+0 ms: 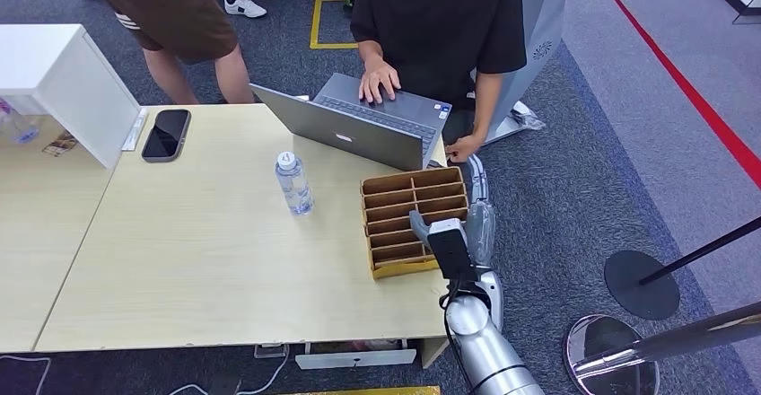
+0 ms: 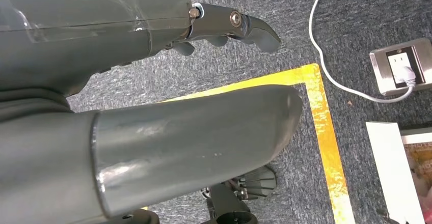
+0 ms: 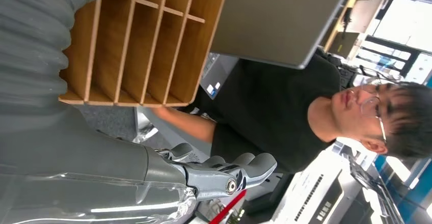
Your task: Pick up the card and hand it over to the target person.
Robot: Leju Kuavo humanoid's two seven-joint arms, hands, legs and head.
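— Grey carpet [image 1: 574, 144] all round, crossed by a red line [image 1: 682, 81] on the right. Pale wood table [image 1: 206, 260] in the middle.
— And on top?
— Open grey laptop [image 1: 359, 130] at the far edge, under the hand of a person in black [image 1: 440, 27]. Just beside it, a slotted wooden organiser [image 1: 404, 224] at the right edge. Then a water bottle [image 1: 293, 182] upright, a dark phone [image 1: 166, 134] lying flat further left.
— Right hand [image 1: 474, 224]?
— Hangs against the organiser's outer side, fingers close together, gripping nothing.
— Left hand [image 2: 102, 46]?
— Hovers over carpet and yellow floor tape [image 2: 321, 122], fingers loose, empty too.
— Card?
— Cannot tell where; no slot plainly shows one.
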